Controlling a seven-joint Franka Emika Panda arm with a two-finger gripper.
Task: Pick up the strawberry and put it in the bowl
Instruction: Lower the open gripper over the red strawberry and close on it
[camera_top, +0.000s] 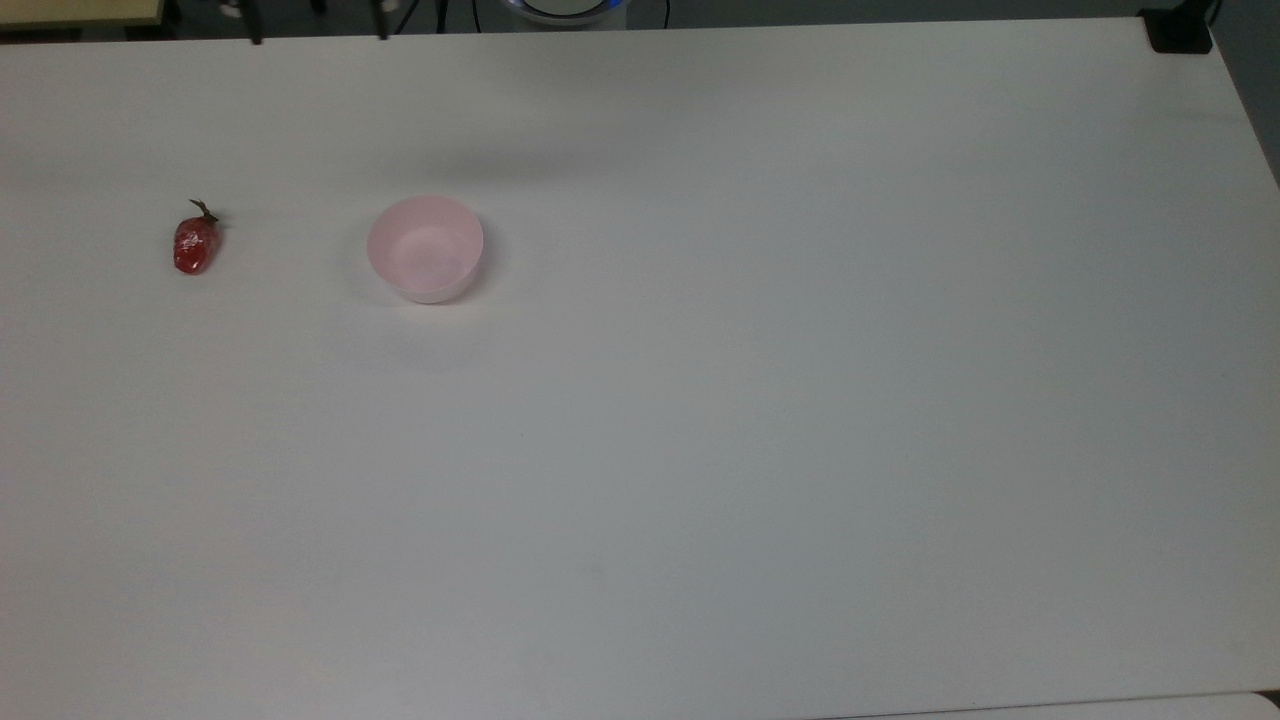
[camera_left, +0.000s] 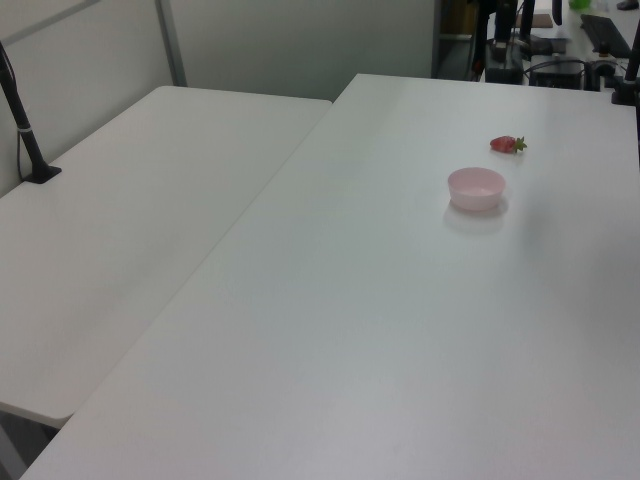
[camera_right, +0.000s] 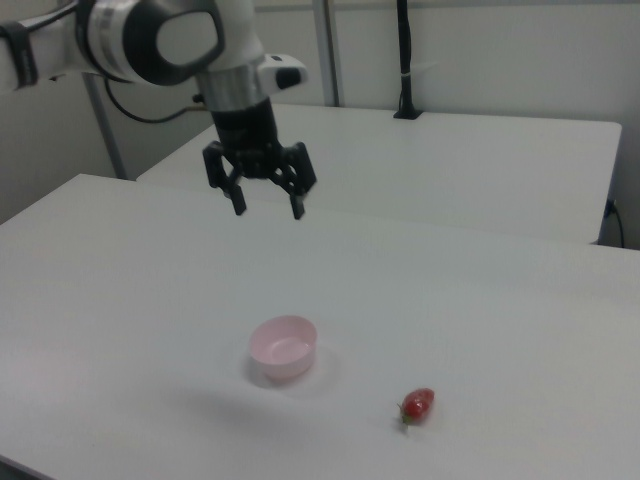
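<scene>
Hanging high above the white table (camera_right: 480, 300), the gripper (camera_right: 268, 211) points straight down with its two black fingers (camera_right: 297, 207) spread apart and nothing between them. In the right view it sits above and a little to the right view's left of the bowl (camera_right: 284, 347), well clear of the surface. In the top view the tips of the fingers (camera_top: 382, 20) poke in at the far edge of the table, and a soft shadow lies on the surface beyond the bowl (camera_top: 425, 248).

The bowl is pale pink, upright and empty, standing toward the far edge of the table in the top view's left half. The strawberry (camera_top: 196, 243) lies on its side on the bare surface, toward the top view's left, well apart from the bowl, with its dark stem pointing toward the far edge. In the right view the strawberry (camera_right: 417, 405) rests to the right view's right of the bowl and nearer the front edge. In the left view the strawberry (camera_left: 506, 144) lies beyond the bowl (camera_left: 476, 187), both near the table's edge at the left view's right.

A second white table (camera_left: 130, 230) stands alongside.
</scene>
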